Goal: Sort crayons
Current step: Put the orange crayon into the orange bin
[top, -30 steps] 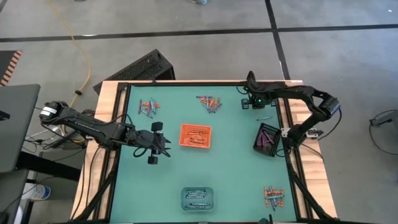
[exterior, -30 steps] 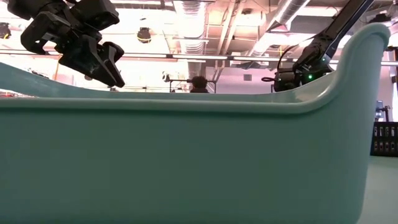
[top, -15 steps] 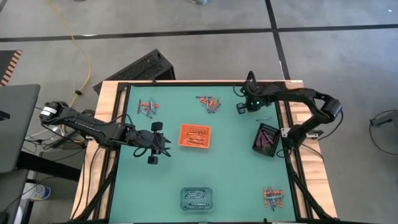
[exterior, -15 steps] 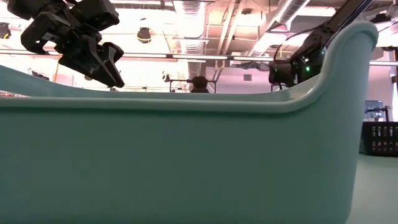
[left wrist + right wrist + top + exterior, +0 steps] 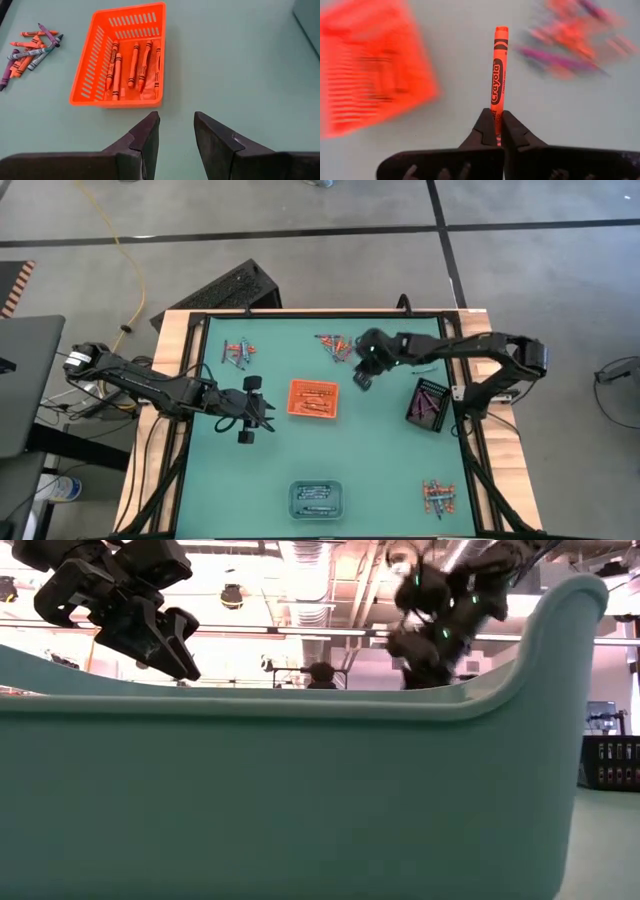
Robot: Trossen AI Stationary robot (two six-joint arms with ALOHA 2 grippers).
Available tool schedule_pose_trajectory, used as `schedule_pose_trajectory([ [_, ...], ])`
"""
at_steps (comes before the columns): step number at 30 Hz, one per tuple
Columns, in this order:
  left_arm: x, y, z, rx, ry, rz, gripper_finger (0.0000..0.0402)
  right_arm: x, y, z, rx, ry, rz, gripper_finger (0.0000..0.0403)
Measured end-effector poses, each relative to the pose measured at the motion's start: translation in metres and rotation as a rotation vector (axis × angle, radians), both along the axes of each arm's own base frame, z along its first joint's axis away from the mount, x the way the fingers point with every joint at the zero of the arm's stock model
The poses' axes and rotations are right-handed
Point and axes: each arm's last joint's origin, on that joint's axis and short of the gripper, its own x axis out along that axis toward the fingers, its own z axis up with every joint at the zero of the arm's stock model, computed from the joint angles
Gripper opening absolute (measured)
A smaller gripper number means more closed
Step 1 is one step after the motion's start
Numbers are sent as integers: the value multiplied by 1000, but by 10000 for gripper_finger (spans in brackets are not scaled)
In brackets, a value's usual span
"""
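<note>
The right pincer [image 5: 496,131] grips one orange crayon [image 5: 498,75] by its end, fingers pinched tight on it, the stick pointing forward. In the high view it hangs above the green bench [image 5: 380,470] between the orange tray [image 5: 314,399] and a loose heap of crayons [image 5: 336,345] near the far edge. The left pincer [image 5: 175,137] waits just beside the orange tray, fingers a little apart, holding nothing. Five orange crayons [image 5: 134,67] lie in that tray.
</note>
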Motion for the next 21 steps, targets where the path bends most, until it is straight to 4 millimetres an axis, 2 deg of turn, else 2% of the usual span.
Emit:
schedule_pose_trajectory([
  [4, 1, 0, 1, 8, -15, 1, 114, 26, 33, 16, -76, -159, 199, 0],
  [7, 2, 0, 3, 23, -38, -13, 114, 44, 51, 24, -117, -247, 287, 0],
  [11, 4, 0, 6, 29, -70, -19, 114, 63, 62, 27, -126, -286, 325, 0],
  [15, 6, 0, 8, 27, -91, -19, 114, 85, 65, 16, -128, -226, 358, 0],
  [21, 5, 0, 7, 13, -81, -14, 114, 108, 64, -4, -82, -1, 394, 2],
])
